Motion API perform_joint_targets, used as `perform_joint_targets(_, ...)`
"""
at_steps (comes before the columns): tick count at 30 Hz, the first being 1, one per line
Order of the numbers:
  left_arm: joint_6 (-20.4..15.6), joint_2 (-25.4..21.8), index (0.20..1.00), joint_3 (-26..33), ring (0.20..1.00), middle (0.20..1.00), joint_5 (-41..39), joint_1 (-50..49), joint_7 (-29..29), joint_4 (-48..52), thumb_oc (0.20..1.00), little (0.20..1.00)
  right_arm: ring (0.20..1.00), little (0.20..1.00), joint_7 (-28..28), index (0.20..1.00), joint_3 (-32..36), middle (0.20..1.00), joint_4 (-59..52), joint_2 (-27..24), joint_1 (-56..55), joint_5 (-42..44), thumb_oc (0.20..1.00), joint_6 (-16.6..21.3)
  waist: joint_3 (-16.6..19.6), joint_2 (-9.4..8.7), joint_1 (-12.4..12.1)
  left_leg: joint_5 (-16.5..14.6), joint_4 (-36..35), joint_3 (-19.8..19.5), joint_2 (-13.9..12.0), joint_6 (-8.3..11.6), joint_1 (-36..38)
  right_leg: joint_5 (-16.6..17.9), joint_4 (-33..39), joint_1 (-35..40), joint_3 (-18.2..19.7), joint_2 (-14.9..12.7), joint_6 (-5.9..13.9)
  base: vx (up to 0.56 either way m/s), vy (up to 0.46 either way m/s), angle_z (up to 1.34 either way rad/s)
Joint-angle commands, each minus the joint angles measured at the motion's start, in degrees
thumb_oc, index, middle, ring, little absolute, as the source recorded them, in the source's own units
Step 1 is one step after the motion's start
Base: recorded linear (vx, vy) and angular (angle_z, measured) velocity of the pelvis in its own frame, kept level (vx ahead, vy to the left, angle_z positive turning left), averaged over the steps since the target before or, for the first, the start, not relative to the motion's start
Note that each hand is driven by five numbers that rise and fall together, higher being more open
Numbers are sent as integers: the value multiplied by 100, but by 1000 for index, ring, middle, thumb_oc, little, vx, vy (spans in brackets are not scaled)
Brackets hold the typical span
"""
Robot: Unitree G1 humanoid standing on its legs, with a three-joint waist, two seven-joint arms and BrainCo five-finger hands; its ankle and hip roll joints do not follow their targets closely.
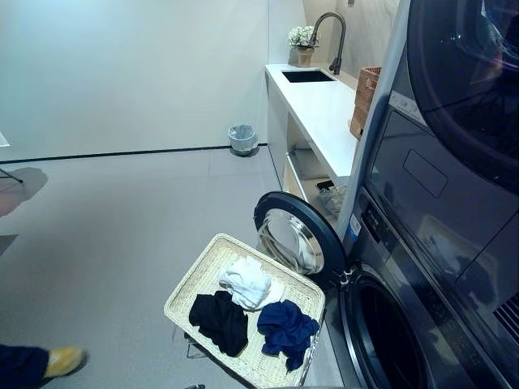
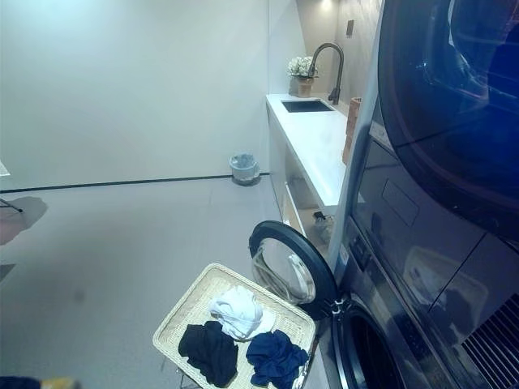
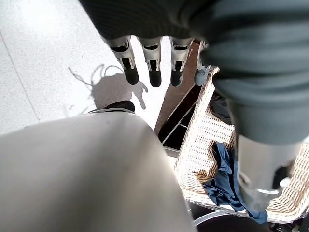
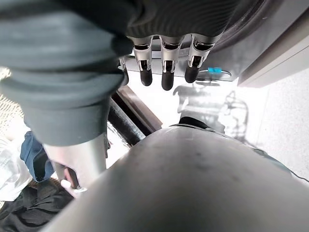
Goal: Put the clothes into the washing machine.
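- Nothing is picked up yet, so I judge the first grab is still ahead: the left hand point(image 3: 154, 63) hangs with fingers straight and holds nothing, and the right hand point(image 4: 164, 63) does likewise.
- Just beyond the left hand sits the wicker basket point(image 1: 195, 279), holding a white garment point(image 1: 246, 281), a black garment point(image 1: 219, 320) and a blue garment point(image 1: 285, 327).
- The washing machine door point(image 1: 293, 235) stands open behind the basket, with the drum opening point(image 1: 389, 332) near the right hand.
- Next, a hand must reach down into the basket and close on one garment.

3 garments point(image 1: 246, 281) in 1 basket point(image 1: 193, 279); 1 washing machine point(image 1: 381, 324); 1 bin point(image 1: 242, 138).
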State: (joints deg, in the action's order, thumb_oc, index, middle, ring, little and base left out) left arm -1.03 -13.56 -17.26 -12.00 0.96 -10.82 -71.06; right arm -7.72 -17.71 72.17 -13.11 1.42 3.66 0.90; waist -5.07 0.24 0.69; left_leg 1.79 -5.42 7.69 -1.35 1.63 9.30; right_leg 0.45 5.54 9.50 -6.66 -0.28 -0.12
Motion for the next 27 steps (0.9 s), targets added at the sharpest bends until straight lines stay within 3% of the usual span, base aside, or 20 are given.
perform_joint_targets(1,-167,293,1000,-166,1000,1000,156,468,129,-197,1000,1000,1000,1000,1,1000,-163,1000,161,29,495,-20,1000,99,-209,-42,71,-601,42,-7,338,-191,113,-192,-125,-44,-147,-111,492,0,0,0)
perform_joint_targets(8,-453,271,1000,-138,1000,1000,70,493,469,-162,1000,1000,1000,1000,19,1000,-177,1000,158,20,524,42,1000,113,-272,-41,71,-581,42,4,336,-192,84,-179,-143,-87,-129,-112,493,26,4,0)
perform_joint_targets(19,-1187,265,1000,277,1000,1000,-815,531,1272,36,1000,1000,1000,1000,70,1000,-145,1000,51,-45,515,246,1000,98,-456,-57,54,-572,139,2,355,-206,-48,-154,-212,-231,-57,-142,488,55,15,-1)
perform_joint_targets(21,-1512,199,1000,319,1000,1000,-878,701,1706,295,1000,1000,1000,1000,109,1000,-186,1000,-96,-143,596,348,1000,124,-651,-26,86,-548,232,1,353,-214,-258,-134,-329,-473,22,-170,480,14,54,-2)
perform_joint_targets(27,-1791,-50,1000,209,1000,1000,-372,1170,2747,920,1000,1000,1000,1000,142,1000,-323,1000,-335,-339,865,588,1000,241,-1098,30,156,-480,382,35,336,-222,-696,-65,-527,-987,195,-188,470,-80,56,-11)
